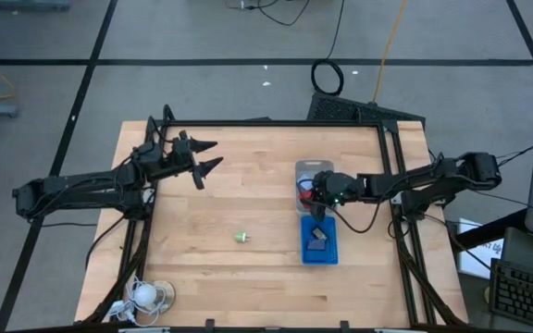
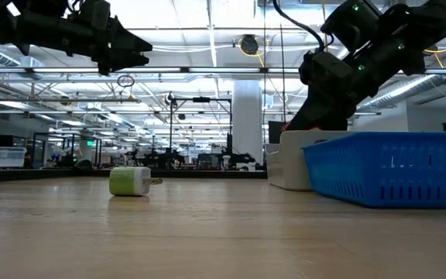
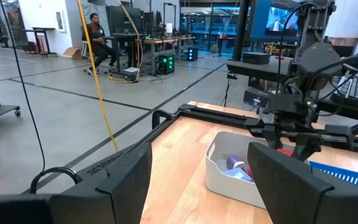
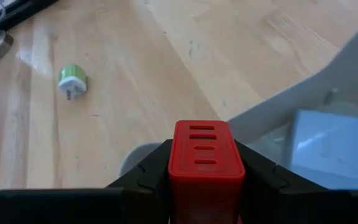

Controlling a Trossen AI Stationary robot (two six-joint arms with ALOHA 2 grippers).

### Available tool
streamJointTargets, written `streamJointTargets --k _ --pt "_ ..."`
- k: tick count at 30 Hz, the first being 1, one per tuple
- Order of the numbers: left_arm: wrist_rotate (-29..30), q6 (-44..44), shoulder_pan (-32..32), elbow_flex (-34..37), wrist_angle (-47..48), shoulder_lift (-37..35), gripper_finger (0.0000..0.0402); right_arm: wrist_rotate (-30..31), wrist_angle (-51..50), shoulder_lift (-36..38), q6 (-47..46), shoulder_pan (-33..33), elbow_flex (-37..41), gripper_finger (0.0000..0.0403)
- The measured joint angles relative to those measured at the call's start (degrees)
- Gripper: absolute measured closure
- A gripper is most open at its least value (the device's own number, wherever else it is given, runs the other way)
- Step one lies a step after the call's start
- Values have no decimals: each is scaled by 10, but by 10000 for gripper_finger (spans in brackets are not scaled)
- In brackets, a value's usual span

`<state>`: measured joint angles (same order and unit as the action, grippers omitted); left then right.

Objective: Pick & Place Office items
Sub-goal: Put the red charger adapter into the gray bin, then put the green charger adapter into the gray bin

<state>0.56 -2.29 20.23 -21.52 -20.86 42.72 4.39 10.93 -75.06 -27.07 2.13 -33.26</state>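
On the wooden table [image 1: 248, 185], the right gripper [image 4: 204, 180] has its fingers clamped on a red block [image 4: 202, 158] above the clear tray [image 1: 315, 168]. The left gripper [image 1: 206, 157] hovers with fingers apart, empty. A green charger [image 1: 241, 238] lies mid-table.

The left arm waits raised at the worktop's far left, left gripper [image 1: 206, 157] with jaws apart. The right gripper [image 1: 315, 192], arm stretched inward, clamps a red block [image 4: 206, 162].
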Motion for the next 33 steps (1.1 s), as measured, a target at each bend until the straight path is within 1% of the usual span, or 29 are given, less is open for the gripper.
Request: streamJointTargets --k 8,25,33 --pt "0 0 0 0 0 0 133 -1 -1 0 7 0 0 270" --pt "0 -2 0 0 0 0 133 0 5 0 21 0 0 222" --pt "0 -2 0 0 0 0 133 -1 46 7 58 0 0 220"
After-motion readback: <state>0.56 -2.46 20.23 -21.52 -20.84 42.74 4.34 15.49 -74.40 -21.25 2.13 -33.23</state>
